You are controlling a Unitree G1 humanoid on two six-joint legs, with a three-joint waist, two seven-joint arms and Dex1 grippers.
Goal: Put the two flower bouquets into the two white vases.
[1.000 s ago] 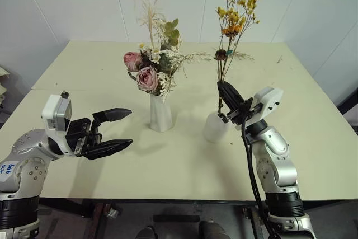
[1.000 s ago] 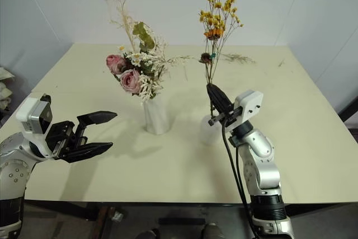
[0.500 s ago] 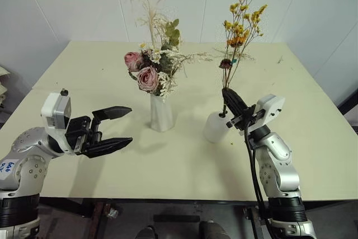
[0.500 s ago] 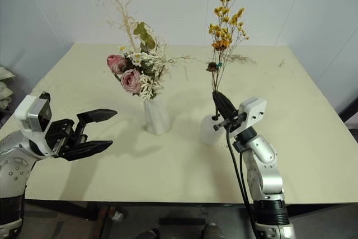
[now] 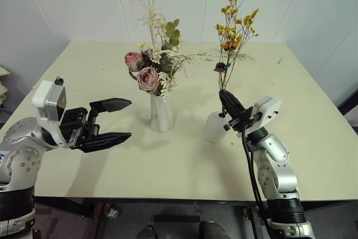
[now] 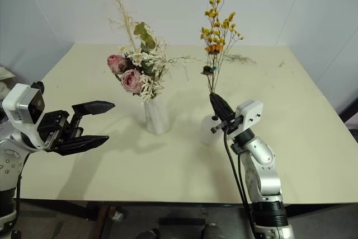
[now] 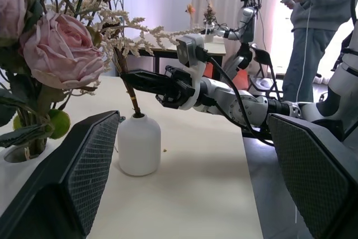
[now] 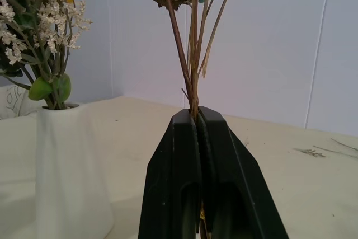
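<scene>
Cream table, broad bare surface toward its near edge. Pink rose bouquet stands in tall white vase, mid-table. Yellow-orange dried bouquet, stems in round vase, pinched by right gripper. Left gripper gapes empty, well apart.

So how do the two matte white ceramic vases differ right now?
The tall tapered vase stands free and holds the pink rose bouquet. The short round vase has the thin yellow-orange dried bouquet in its small mouth, stems clamped in the shut right gripper. The open left gripper holds nothing. Both vases are upright.
</scene>
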